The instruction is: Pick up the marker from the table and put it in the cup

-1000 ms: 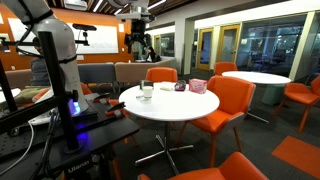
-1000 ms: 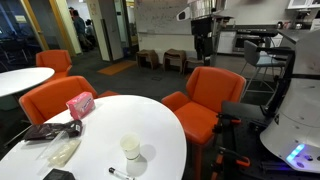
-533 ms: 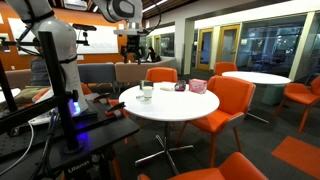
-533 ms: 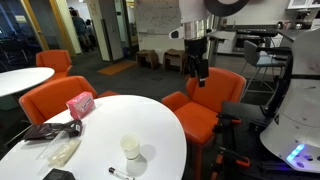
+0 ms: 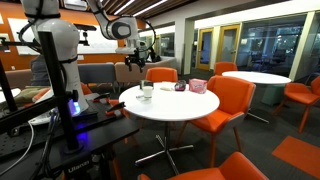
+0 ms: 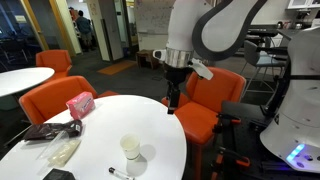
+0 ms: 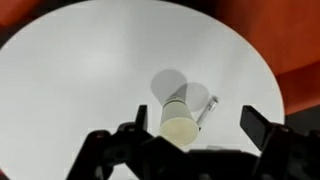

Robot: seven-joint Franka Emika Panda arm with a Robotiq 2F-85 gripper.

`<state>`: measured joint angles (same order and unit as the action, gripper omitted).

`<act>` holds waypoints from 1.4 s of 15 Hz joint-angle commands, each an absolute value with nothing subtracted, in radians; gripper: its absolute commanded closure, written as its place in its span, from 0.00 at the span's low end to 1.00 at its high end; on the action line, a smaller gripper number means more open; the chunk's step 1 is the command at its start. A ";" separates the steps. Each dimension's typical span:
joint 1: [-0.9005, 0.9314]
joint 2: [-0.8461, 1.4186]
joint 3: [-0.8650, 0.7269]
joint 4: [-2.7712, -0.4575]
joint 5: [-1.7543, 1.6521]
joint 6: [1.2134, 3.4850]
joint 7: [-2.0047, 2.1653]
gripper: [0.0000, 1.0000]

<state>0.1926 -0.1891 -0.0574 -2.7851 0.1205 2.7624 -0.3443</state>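
Note:
The small whitish cup [image 6: 131,148] stands upright on the round white table [image 6: 100,125], towards its left edge in an exterior view. The white marker [image 6: 121,175] lies flat on the table just beside the cup. In the wrist view the cup [image 7: 177,118] is seen from above, with the marker [image 7: 207,108] lying close to its right. My gripper [image 6: 172,100] hangs above the table's far edge, fingers pointing down. It is open and empty in the wrist view [image 7: 198,122]. The cup [image 5: 146,91] and my gripper [image 5: 133,62] above it also show in an exterior view.
A pink box [image 6: 79,103] stands on the table, with a dark flat item [image 6: 45,130] and a clear plastic bag [image 6: 62,150] near it. Orange chairs [image 6: 205,100] ring the table. A low dark bowl-like item [image 5: 180,87] sits beside the pink box [image 5: 197,86].
The arm has swung down from high in the background towards the table. My gripper now hangs well above the table's edge, near the cup. The objects have not moved.

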 commanded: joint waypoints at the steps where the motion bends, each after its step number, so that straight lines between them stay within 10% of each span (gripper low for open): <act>1: 0.191 -0.027 0.018 -2.734 0.160 2.887 -0.190 0.00; 21: 0.284 0.271 -0.004 -2.542 -0.210 2.887 0.241 0.00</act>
<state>0.2292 0.2414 0.0376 -2.5681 -0.1324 2.8855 0.1614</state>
